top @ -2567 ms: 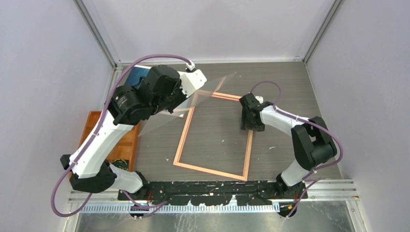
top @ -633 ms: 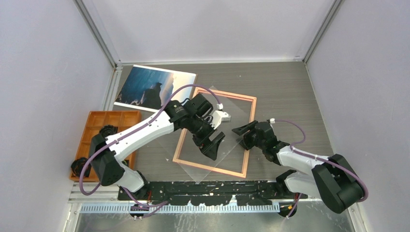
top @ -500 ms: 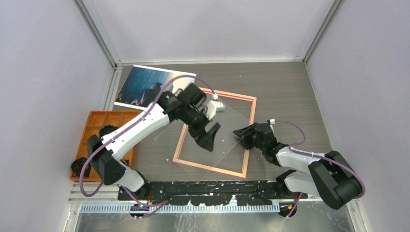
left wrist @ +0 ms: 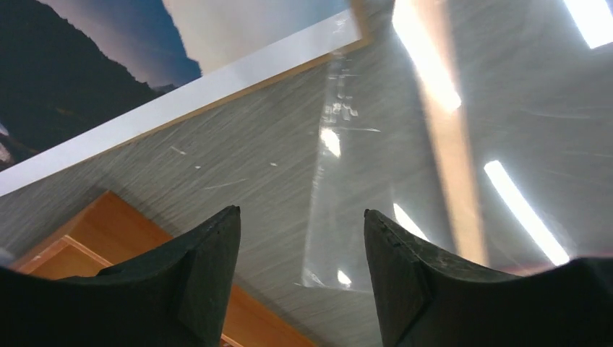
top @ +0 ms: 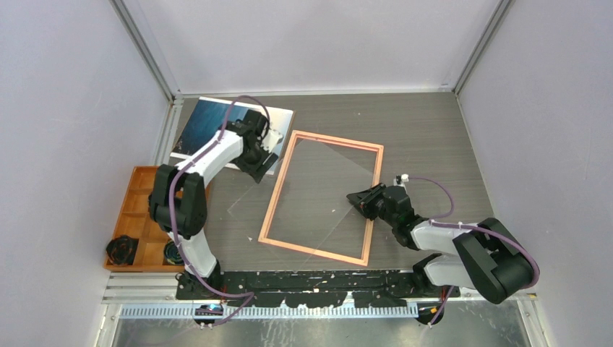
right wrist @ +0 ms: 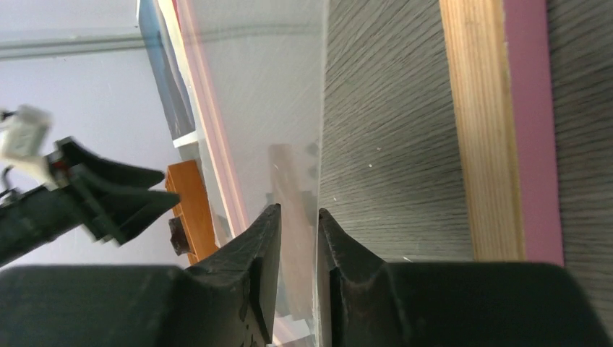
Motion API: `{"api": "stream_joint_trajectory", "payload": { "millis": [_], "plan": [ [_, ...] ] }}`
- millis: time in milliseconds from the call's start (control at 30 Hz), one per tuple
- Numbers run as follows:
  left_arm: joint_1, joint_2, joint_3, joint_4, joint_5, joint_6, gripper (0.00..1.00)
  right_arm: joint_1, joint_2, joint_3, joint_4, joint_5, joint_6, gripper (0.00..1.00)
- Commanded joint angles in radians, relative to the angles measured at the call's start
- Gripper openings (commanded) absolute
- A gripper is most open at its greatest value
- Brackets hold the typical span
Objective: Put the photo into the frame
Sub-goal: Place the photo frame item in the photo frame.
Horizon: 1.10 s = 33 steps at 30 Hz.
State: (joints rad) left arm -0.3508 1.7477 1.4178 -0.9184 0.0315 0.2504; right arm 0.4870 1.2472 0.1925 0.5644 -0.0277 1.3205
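Orange compartment tray [top: 141, 210] at 8 o'clock; dark objects [top: 121, 248] sit in its nearest compartments, kind unclear. Pink, thin-bordered frame [top: 277, 189] lies flat mid-bench [top: 434, 137]. Clear pane [top: 318, 195] lies skewed across it, one corner overhanging toward 9 o'clock. Photo [top: 206, 123] lies flat at 11 o'clock, picture up. Left hand [left wrist: 300, 217] is wide and empty by the photo's near corner. Right hand [right wrist: 298, 213] is narrow, with the pane's edge between its fingers; whether it grips cannot be told.

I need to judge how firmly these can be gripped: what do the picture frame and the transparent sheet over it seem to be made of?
The frame looks like wood: one face shows pale straight grain, and a matte pink coat sits beside it. The clear pane is see-through and glossy and mirrors the ceiling lights. It could be glass or acrylic, and I cannot tell which.
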Motion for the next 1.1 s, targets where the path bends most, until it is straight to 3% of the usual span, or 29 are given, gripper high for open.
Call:
{"api": "stream_joint_trajectory", "payload": {
  "millis": [0,167,367,467,600,700,733,900,1067],
  "plan": [
    [-0.004,0.067,-0.066,0.198,-0.285,0.094,0.63,-0.005,0.05,0.006,0.144,-0.054,-0.02,0.3],
    [-0.001,0.122,-0.131,0.323,-0.396,0.13,0.6,-0.024,0.146,0.0,0.25,-0.11,0.01,0.31],
    [-0.001,0.101,-0.128,0.243,-0.237,0.123,0.59,-0.11,0.274,-0.007,0.488,-0.228,0.05,0.19],
    [-0.001,0.073,-0.126,0.181,-0.135,0.126,0.59,-0.154,0.332,0.036,0.526,-0.324,0.062,0.18],
    [-0.001,0.036,-0.139,0.107,0.012,0.142,0.59,-0.177,0.41,0.079,0.542,-0.406,0.069,0.36],
    [-0.001,0.017,-0.167,0.089,0.062,0.154,0.59,-0.177,0.451,0.078,0.568,-0.407,0.084,0.62],
    [-0.001,0.016,-0.178,0.089,0.066,0.156,0.59,-0.177,0.458,0.074,0.57,-0.404,0.087,0.65],
    [-0.001,0.012,-0.228,0.097,0.072,0.161,0.58,-0.168,0.424,0.057,0.45,-0.384,0.028,0.75],
    [-0.001,-0.004,-0.253,0.101,0.078,0.154,0.58,-0.148,0.253,0.087,0.088,-0.328,-0.105,0.81]
  ]
}}
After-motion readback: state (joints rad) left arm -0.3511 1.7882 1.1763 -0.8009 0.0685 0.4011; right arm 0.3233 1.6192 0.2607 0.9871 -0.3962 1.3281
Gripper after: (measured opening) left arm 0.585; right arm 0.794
